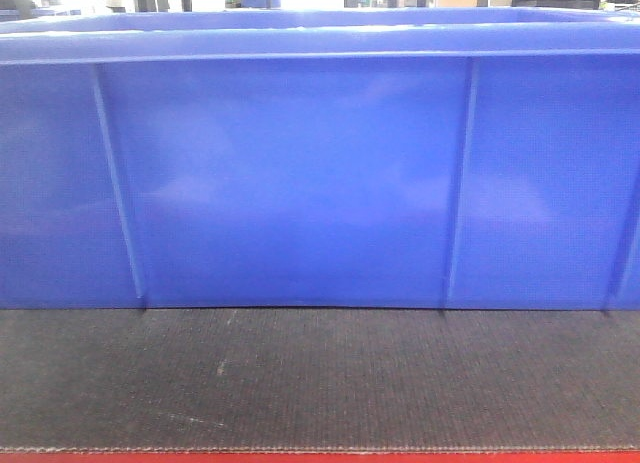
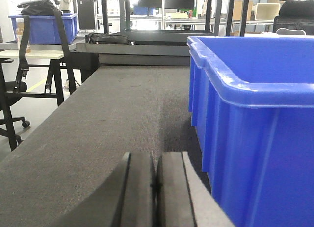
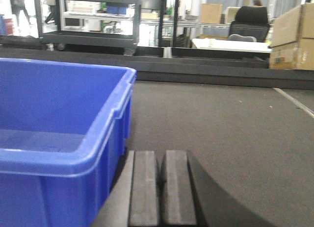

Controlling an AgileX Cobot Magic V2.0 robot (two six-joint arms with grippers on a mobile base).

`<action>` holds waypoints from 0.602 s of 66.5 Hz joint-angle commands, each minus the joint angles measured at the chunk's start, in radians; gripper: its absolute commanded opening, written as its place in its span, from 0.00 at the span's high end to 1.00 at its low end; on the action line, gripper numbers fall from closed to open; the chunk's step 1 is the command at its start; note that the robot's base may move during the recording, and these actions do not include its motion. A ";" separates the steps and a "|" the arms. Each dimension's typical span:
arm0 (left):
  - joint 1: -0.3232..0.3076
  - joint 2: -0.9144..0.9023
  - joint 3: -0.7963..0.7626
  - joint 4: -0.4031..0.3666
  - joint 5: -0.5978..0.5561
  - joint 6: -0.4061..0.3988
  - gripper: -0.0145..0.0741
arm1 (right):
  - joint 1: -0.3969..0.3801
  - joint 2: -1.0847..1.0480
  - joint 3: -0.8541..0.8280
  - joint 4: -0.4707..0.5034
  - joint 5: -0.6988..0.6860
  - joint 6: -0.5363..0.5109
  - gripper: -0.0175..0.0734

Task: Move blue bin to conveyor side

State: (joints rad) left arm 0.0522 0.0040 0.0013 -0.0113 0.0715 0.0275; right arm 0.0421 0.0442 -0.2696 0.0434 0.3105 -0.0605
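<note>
The blue bin (image 1: 300, 183) fills the front view and stands on the black woven belt (image 1: 320, 373), set back from the thin red front edge (image 1: 320, 457). Seen from the left wrist, the blue bin (image 2: 255, 129) is on the right. My left gripper (image 2: 157, 161) hovers low over the belt (image 2: 108, 119) just left of the bin wall, shut with nothing in it. From the right wrist, the blue bin (image 3: 54, 119) is on the left. My right gripper (image 3: 161, 156) sits close beside its wall over the belt (image 3: 221, 129), shut and empty.
Beyond the belt's far left stands a table with another blue bin (image 2: 44, 28) and a black backpack (image 2: 41, 6). A dark rail (image 3: 196, 65) borders the belt's far end. Behind it are a shelf cart (image 3: 88, 21) and cardboard boxes (image 3: 292, 36).
</note>
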 commanded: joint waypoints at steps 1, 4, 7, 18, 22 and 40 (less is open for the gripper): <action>0.001 -0.004 -0.001 0.003 -0.018 0.002 0.84 | -0.014 -0.033 0.063 0.012 -0.081 -0.010 0.91; 0.001 -0.004 -0.001 0.003 -0.018 0.002 0.84 | -0.014 -0.044 0.099 0.012 -0.103 -0.010 0.91; 0.001 -0.004 -0.001 0.003 -0.018 0.002 0.84 | -0.014 -0.044 0.144 0.012 -0.127 -0.010 0.91; 0.001 -0.004 -0.001 0.003 -0.018 0.002 0.84 | -0.014 -0.044 0.270 0.017 -0.279 -0.010 0.91; 0.001 -0.004 -0.001 0.003 -0.018 0.002 0.84 | -0.010 -0.044 0.270 0.017 -0.300 -0.010 0.91; 0.001 -0.004 -0.001 0.003 -0.018 0.002 0.84 | -0.012 -0.044 0.270 0.032 -0.296 0.011 0.91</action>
State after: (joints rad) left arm 0.0522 0.0040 0.0020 -0.0113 0.0696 0.0275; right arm 0.0315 0.0069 0.0000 0.0712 0.0429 -0.0577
